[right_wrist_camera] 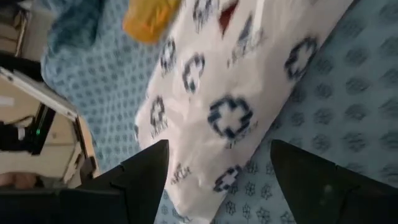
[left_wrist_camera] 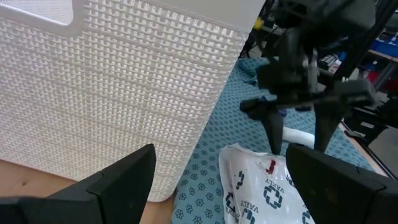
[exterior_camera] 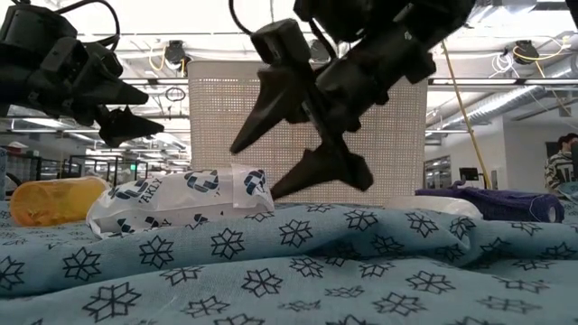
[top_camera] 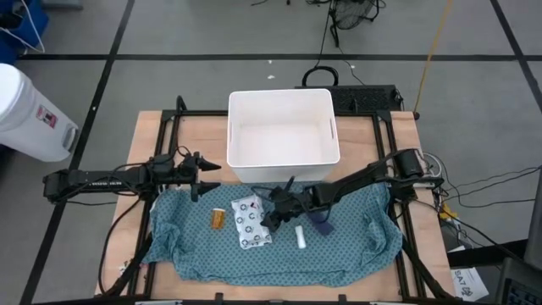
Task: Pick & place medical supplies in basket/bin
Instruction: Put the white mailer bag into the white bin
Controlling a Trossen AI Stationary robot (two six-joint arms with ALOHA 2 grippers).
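Observation:
The white tub (top_camera: 240, 135) stands at the table's far middle. Near it, a teal cloth (top_camera: 347, 250) carries the supplies: the orange pill bottle (top_camera: 218, 219), the flat white packet with ring prints (top_camera: 251, 224), the small white tube (top_camera: 300, 236) and the dark blue block (top_camera: 319, 224). My right gripper (top_camera: 269, 215) is open. It slants down over the packet's right end (right_wrist_camera: 230, 93), one finger on each side of the packet's width. My left gripper (top_camera: 212, 176) is open and hovers above the table left of the tub's near corner (left_wrist_camera: 205, 155). My right gripper's fingertips (exterior_camera: 275, 191) stand right at the packet's right end (exterior_camera: 257, 185), coming from above and from the table's right. I cannot tell whether they touch it. The packet lies flat on the cloth.
A white cylindrical container with a red label (top_camera: 30, 114) stands off the table's far left. Black frame rails (top_camera: 161, 144) run along the table's edges. Cables (top_camera: 474, 195) lie to the right. Bare wood (top_camera: 152, 135) shows beside the tub.

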